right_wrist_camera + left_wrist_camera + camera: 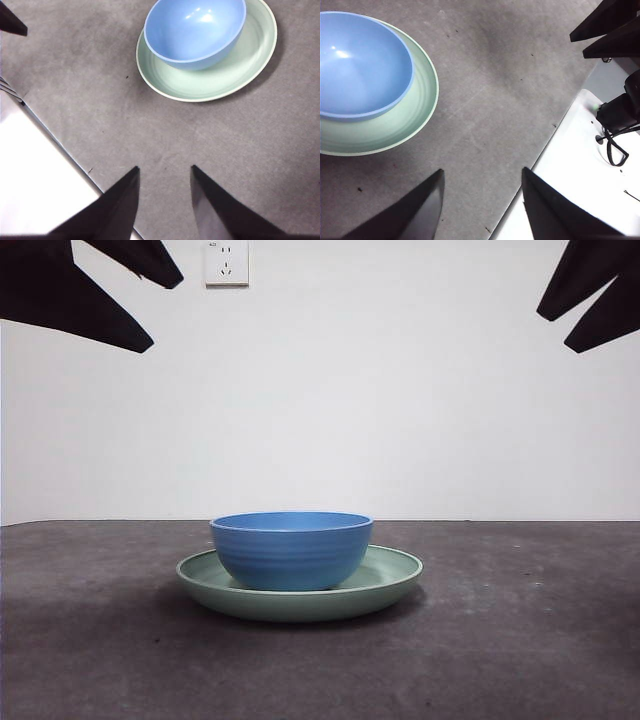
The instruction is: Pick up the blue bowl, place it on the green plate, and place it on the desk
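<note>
Desk (520, 640): dark grey, mottled, spans the front view. Plate (395, 575), pale green, sits at centre of the desk. Bowl (291, 548), blue, upright and empty, rests inside the plate, nearer its 9 o'clock rim. Left gripper (481, 181) hangs above bare desk, well apart from the plate, jaws spread, nothing between. Right gripper (164, 175) likewise, jaws parted, empty.

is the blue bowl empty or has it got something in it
Empty. Both wrist views look into the blue bowl and show only bare blue inside. It sits upright on the green plate.
</note>
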{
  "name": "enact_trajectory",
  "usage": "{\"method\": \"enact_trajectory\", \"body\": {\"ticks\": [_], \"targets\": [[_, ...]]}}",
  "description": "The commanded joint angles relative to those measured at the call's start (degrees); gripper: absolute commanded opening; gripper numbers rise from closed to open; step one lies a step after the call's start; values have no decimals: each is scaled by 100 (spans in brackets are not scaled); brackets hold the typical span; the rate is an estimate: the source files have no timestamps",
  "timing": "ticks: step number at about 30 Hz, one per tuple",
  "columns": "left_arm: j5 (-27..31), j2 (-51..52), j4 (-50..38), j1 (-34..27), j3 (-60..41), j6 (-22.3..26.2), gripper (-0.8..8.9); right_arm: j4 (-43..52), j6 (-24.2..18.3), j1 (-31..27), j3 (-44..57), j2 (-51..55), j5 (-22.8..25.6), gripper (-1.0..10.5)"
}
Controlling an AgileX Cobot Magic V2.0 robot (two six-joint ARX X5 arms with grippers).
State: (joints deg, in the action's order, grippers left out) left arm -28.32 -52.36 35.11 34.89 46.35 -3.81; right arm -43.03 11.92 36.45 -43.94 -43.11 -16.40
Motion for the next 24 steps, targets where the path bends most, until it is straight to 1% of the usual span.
{"method": "enact_trajectory", "body": {"ticks": [1, 12, 13, 16, 24], "targets": [[-17, -17, -33, 33, 35, 13, 250, 87, -39, 57, -35, -4, -13, 163], [-17, -17, -15, 33, 35, 13, 239, 74, -39, 57, -35, 15, -13, 162], [-17, -17, -11, 33, 35, 13, 214, 70, -39, 57, -35, 15, -15, 157], [-17, -17, -7, 33, 35, 15, 7, 39, -42, 57, -35, 15, -17, 5], [-17, -17, -20, 33, 35, 15, 14, 55, -39, 57, -37, 17, -2, 8]]}}
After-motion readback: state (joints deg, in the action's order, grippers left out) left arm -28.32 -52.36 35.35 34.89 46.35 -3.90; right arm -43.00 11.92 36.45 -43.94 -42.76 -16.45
